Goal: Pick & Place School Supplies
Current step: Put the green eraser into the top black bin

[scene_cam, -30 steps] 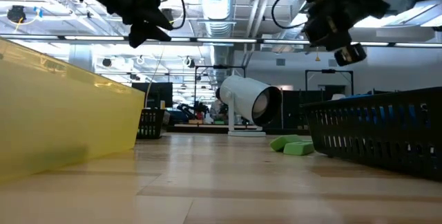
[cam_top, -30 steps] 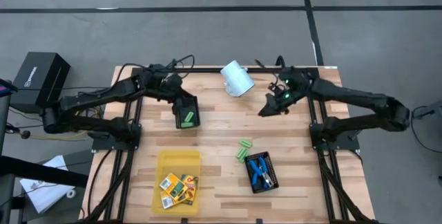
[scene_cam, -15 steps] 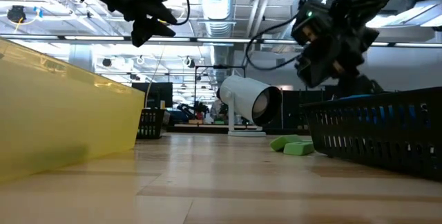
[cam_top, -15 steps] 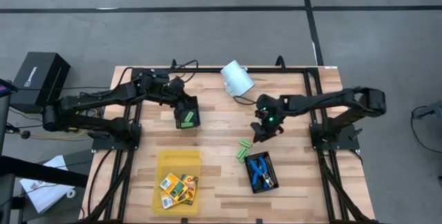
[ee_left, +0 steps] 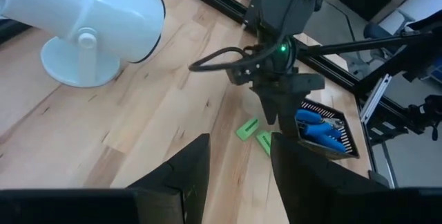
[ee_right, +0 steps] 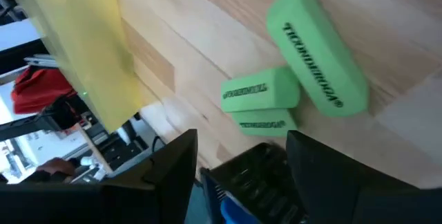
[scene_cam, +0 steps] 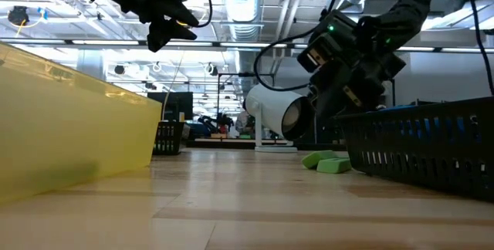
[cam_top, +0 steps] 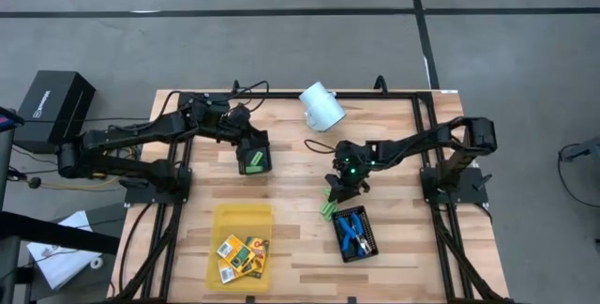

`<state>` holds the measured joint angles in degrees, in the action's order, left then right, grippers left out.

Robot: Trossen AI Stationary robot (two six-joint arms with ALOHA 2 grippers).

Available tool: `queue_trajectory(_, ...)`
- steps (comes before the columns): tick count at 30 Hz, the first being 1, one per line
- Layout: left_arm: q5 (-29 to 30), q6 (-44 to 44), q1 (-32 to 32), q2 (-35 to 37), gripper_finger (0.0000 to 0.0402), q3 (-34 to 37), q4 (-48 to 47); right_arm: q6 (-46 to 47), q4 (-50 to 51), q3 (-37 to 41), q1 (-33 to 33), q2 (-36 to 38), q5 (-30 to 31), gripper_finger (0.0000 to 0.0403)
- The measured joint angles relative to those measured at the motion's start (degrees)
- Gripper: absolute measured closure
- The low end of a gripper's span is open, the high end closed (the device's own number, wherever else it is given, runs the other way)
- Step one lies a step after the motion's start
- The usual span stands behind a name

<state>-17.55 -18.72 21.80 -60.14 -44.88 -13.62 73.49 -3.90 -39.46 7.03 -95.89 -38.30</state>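
Three light-green oblong pieces (ee_right: 318, 58) lie flat on the wood near mid-table (cam_top: 329, 203), just beyond the black mesh tray (cam_top: 357, 235) that holds the blue-handled tools (ee_left: 319, 124). My right gripper (cam_top: 340, 188) hangs open just above these pieces, pointing down, touching nothing (ee_right: 242, 141). Orange-yellow boxes (cam_top: 242, 251) lie in the yellow tray (cam_top: 242, 216). My left gripper (cam_top: 246, 137) waits open and empty (ee_left: 239, 141) over the far edge of a second black mesh tray (cam_top: 254, 160), which holds another green piece.
A white cylindrical lamp stands on its round base near the table's far edge. The yellow tray stands at the near left and the tool tray at the near right. Bare wood shows between the trays. Black frame rails run along the table's edges.
My right arm has swung from the far right edge toward the table's middle and near side. It has come down until its gripper hangs just over the green pieces, still open. The pieces and trays have kept their places.
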Motion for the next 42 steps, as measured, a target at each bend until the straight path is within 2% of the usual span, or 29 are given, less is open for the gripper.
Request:
queue_trajectory(7, -0.3, 0.0, 0.0, 0.0, 0.0254, 0.0, -0.1, 0.7, 2.7, 0.0, -1.9, 0.0, 3.4, 0.0188)
queue_trajectory(21, -0.3, 0.4, 0.0, 0.0, 0.0254, 0.0, -0.3, 2.5, 3.5, 0.0, -0.9, 0.0, 8.7, 0.0187)
queue_trajectory(42, -0.3, 0.4, 0.0, 0.0, 0.0254, 0.0, -0.5, 3.3, 3.4, 0.0, -1.4, 0.0, 9.8, 0.0187)
